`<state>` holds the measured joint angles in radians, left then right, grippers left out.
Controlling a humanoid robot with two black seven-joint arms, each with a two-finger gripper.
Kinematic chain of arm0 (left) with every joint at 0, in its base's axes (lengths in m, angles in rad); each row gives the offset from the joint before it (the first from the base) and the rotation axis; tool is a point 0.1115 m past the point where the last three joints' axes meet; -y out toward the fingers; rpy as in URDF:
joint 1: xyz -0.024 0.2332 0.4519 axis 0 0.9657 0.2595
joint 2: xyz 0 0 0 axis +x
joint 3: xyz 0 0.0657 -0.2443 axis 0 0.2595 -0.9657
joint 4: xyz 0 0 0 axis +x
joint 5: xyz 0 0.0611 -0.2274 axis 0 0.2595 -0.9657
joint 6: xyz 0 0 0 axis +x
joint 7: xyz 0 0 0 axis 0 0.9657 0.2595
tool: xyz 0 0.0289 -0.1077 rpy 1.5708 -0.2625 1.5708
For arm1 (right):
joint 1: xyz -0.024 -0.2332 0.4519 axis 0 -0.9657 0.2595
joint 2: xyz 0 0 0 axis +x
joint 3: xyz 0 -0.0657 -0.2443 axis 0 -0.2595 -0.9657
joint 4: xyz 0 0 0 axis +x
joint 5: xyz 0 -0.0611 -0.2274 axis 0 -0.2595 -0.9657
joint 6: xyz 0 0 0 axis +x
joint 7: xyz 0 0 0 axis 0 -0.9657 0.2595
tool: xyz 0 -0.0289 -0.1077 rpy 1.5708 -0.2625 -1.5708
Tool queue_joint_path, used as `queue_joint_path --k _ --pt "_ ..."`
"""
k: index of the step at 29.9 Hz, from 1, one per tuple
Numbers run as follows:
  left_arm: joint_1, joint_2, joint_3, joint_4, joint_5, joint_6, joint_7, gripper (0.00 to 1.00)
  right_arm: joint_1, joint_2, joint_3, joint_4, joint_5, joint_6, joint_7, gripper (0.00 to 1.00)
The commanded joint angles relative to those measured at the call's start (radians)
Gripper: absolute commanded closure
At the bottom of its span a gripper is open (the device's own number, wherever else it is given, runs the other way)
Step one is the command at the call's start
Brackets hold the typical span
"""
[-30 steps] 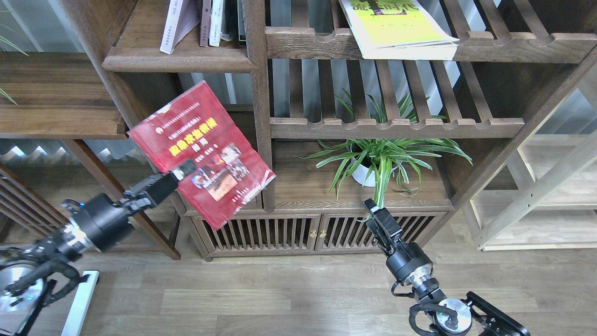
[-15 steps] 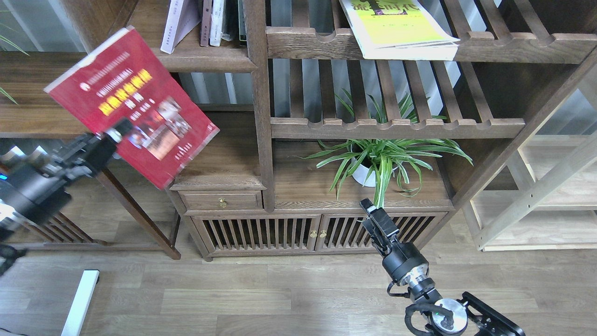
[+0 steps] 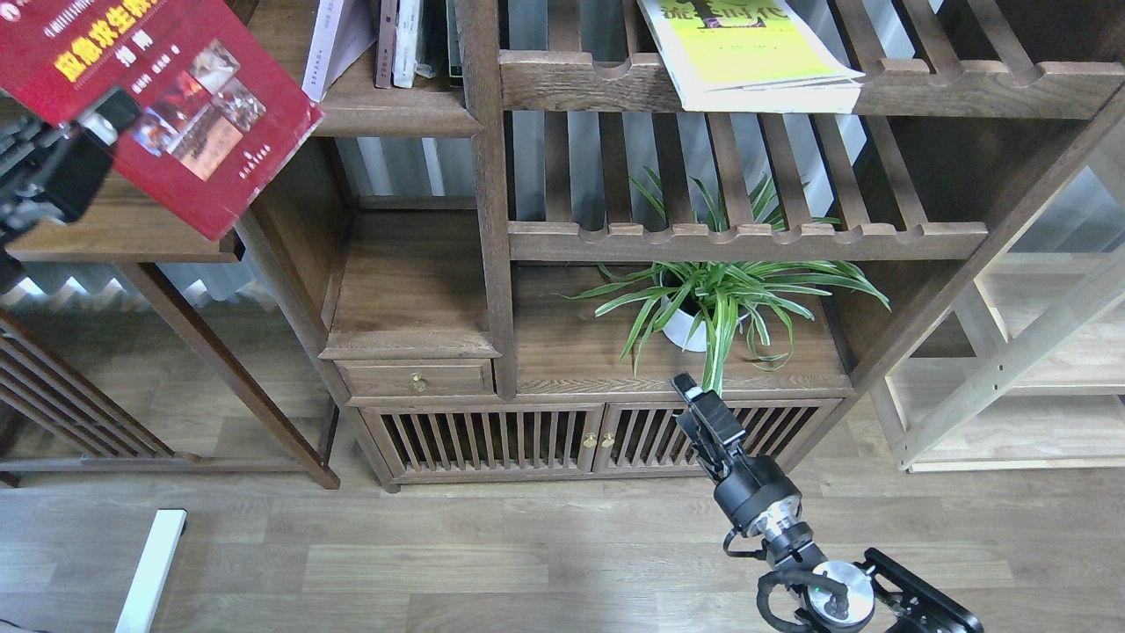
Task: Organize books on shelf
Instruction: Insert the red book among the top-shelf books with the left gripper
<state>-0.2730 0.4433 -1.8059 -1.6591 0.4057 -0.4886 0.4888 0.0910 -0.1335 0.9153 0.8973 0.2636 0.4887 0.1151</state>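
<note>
My left gripper (image 3: pixel 105 110) is shut on the red book (image 3: pixel 189 132) with the yellow title and photos and holds it tilted at the top left, in front of the left post of the bookcase. The solid dark-brown shelf (image 3: pixel 387 119) with a rounded lip is just right of it. A white book (image 3: pixel 332 44) leans on that shelf. The yellow-green book (image 3: pixel 747 53) lies flat on the slatted upper shelf at the right. My right gripper (image 3: pixel 694 404) is low at the centre right, in front of the cabinet; its fingers look closed and empty.
Thin brown, white and dark-spined books (image 3: pixel 409 40) stand on the solid shelf beside the white one. A potted plant (image 3: pixel 703 303) sits on the cabinet top. A slatted shelf (image 3: pixel 747 237) is above it. A wooden side table (image 3: pixel 123 237) is at the left.
My left arm has lifted the red book up and to the left, from in front of the drawer to the top left corner. My right gripper has shifted slightly left.
</note>
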Motion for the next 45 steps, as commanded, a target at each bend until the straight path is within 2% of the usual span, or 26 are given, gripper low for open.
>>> queue_joint_path --k 1,10,17,21,35,45 --pt "-0.055 0.041 0.014 0.009 0.001 0.0 0.0 0.97 0.001 0.0 0.001 0.002 0.0 0.0 0.0 0.01" --pt "-0.135 0.121 0.053 0.058 0.004 0.041 0.0 0.97 0.003 0.006 0.002 0.003 0.0 0.0 0.0 0.01" --pt "-0.164 0.13 0.106 0.062 0.005 0.159 0.0 0.97 0.012 0.012 0.002 0.006 0.0 0.0 0.0 0.01" --pt "-0.242 0.144 0.174 0.094 0.007 0.225 0.0 0.97 0.018 0.014 0.001 0.008 0.0 0.0 -0.002 0.01" --pt "-0.6 0.164 0.471 0.306 0.008 0.321 0.0 0.97 0.016 0.011 0.005 0.022 0.0 0.0 0.0 0.01" --pt "-0.718 0.152 0.551 0.39 0.051 0.354 0.0 0.97 0.015 0.002 0.007 0.023 0.0 0.0 0.0 0.01"
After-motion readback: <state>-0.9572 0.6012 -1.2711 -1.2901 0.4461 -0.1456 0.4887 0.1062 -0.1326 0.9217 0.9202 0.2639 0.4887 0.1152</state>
